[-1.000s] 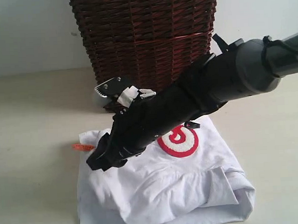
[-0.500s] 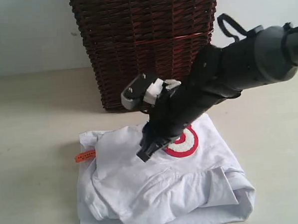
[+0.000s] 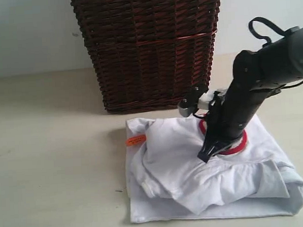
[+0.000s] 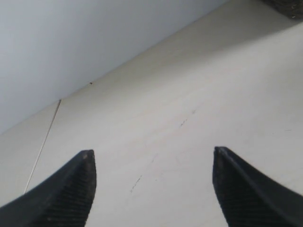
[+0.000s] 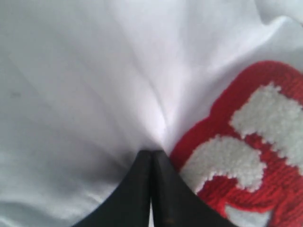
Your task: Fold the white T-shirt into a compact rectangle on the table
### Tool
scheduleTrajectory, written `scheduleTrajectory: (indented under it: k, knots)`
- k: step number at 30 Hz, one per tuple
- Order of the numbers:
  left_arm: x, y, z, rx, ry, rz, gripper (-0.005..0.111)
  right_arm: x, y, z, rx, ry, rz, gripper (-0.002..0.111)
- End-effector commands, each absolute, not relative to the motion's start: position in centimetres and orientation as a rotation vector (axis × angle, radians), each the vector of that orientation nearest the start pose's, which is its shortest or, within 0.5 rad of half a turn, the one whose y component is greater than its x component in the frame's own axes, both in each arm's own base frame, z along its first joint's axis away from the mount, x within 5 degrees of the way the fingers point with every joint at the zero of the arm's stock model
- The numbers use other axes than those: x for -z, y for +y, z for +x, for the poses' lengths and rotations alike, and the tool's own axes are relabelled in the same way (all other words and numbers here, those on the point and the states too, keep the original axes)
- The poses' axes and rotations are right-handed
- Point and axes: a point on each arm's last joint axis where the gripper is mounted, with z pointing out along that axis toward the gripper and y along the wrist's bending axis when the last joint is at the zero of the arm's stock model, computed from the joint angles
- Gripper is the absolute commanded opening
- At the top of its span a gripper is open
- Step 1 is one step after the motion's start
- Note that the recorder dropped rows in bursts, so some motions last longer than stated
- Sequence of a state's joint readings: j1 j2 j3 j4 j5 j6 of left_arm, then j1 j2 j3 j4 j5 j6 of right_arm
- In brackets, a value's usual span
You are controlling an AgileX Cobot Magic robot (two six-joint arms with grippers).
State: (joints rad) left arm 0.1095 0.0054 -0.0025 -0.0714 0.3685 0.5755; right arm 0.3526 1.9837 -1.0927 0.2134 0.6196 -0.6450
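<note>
Robot lab bench, staged as a household chore.
Shows in bare wall (image 3: 30, 33), plain beige table (image 3: 52, 159), lone basket (image 3: 148, 47), one shirt (image 3: 169, 163), black robot arm (image 3: 261, 72).

You are looking at a white T-shirt (image 3: 196, 182) showing fuzzy white lettering (image 5: 267, 116) edged in red, an orange neck tag (image 3: 135, 140), a dark brown woven wicker basket (image 3: 148, 47), and a pale beige table (image 3: 52, 164).
</note>
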Motion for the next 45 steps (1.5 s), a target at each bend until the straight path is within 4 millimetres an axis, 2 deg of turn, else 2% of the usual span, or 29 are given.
scheduleTrajectory:
  k: [1, 5, 8, 11, 14, 15, 18, 21, 24, 27, 32, 35, 37, 39, 42, 45]
  knots:
    - [-18.0, 0.3, 5.3, -0.403, 1.826, 0.389, 0.067, -10.3, 9.3, 31.2, -0.143, 2.823, -1.342, 0.0]
    - [-18.0, 0.3, 5.3, -0.403, 1.826, 0.389, 0.067, -12.7, 8.5, 30.6, -0.124, 2.758, -1.34, 0.0]
    - [-18.0, 0.3, 5.3, -0.403, 1.826, 0.389, 0.067, -16.5, 8.6, 30.8, -0.082, 2.624, -1.237, 0.0]
    - [-18.0, 0.3, 5.3, -0.403, 1.826, 0.389, 0.067, -22.6, 8.7, 30.7, -0.069, 2.409, -0.961, 0.0]
    - [-18.0, 0.3, 5.3, -0.403, 1.826, 0.389, 0.067, -28.9, 8.6, 29.4, -0.167, 2.188, -0.599, 0.0]
    - [-18.0, 0.3, 5.3, -0.403, 1.826, 0.389, 0.067, -31.5, 8.4, 28.6, -0.253, 2.099, -0.42, 0.0]
    - [-18.0, 0.3, 5.3, -0.403, 1.826, 0.389, 0.067, -36.2, 7.7, 25.9, -0.403, 1.922, -0.18, 0.0]
    - [-18.0, 0.3, 5.3, -0.403, 1.826, 0.389, 0.067, -39.4, 6.9, 22.8, -0.41, 1.789, -0.176, 0.0]
    - [-18.0, 0.3, 5.3, -0.403, 1.826, 0.389, 0.067, -41.1, 5.8, 19.6, -0.39, 1.656, -0.152, 0.006]
    - [-18.0, 0.3, 5.3, -0.403, 1.826, 0.389, 0.067, -41.3, 4.5, 15.4, -0.34, 1.527, -0.15, 0.013]
    - [-18.0, 0.3, 5.3, -0.403, 1.826, 0.389, 0.067, -37.7, 2.5, 8.3, -0.085, 1.414, -0.348, 0.026]
    - [-18.0, 0.3, 5.3, -0.403, 1.826, 0.389, 0.067, -35.3, 1.8, 5.0, -0.027, 1.38, -0.394, 0.039]
    - [-18.0, 0.3, 5.3, -0.403, 1.826, 0.389, 0.067, -33.7, 1.4, 3.7, 0.039, 1.424, -0.438, 0.047]
    - [-18.0, 0.3, 5.3, -0.403, 1.826, 0.389, 0.067, -32.3, 1.2, 3.0, 0.086, 1.504, -0.475, 0.051]
    - [-18.0, 0.3, 5.3, -0.403, 1.826, 0.389, 0.067, -30.2, 0.8, 2.5, 0.175, 1.631, -0.511, 0.052]
    - [-18.0, 0.3, 5.3, -0.403, 1.826, 0.389, 0.067, -28.2, 0.3, 1.7, 0.244, 1.831, -0.55, 0.052]
